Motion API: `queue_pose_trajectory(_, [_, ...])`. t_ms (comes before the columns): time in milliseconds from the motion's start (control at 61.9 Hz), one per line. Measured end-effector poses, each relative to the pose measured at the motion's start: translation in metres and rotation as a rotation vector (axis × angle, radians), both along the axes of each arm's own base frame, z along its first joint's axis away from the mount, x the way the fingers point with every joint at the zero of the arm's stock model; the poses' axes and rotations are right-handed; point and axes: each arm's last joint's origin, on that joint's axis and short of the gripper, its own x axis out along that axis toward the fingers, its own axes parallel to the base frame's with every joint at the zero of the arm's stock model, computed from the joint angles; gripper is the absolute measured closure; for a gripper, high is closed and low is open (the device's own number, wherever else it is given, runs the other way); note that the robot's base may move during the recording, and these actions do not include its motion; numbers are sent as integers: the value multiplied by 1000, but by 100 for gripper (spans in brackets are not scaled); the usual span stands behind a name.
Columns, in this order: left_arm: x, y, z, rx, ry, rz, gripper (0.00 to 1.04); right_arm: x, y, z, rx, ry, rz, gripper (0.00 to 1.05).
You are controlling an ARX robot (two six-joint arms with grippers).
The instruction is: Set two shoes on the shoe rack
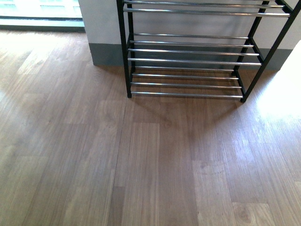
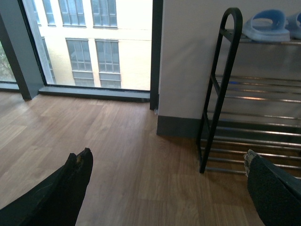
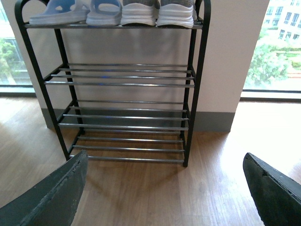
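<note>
Our right claw (image 3: 167, 188) hangs wide open and empty, low before the shoe rack (image 3: 122, 77); slide sandals (image 3: 75, 12) and sneakers (image 3: 157, 12) sit above it on the top tier. Our left claw (image 2: 167, 188) likewise gapes empty.

No part of the robot shows in the front view.

Left wrist view: left gripper (image 2: 167, 162), two black fingers (image 2: 61, 195) at lower left and lower right of the frame. Matte, slightly grainy surface. Lower-left finger tapers to a rounded tip with a small worn, yellowish chipped spot. Lower-right finger has a pale, scuffed edge at its tip.

Right wrist view: right gripper (image 3: 164, 165), two black fingers (image 3: 51, 193) at lower left and lower right. Wedge-shaped, rough-textured inner faces, greyish worn edges. No cables, screws or markings visible.
</note>
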Motion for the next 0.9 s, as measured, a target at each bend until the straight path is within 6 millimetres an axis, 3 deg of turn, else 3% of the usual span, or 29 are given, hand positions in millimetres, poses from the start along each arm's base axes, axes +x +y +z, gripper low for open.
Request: queue_pose_trajectory(904, [0,0,0,0,0,0,9,0,0,0,0,0,0,9])
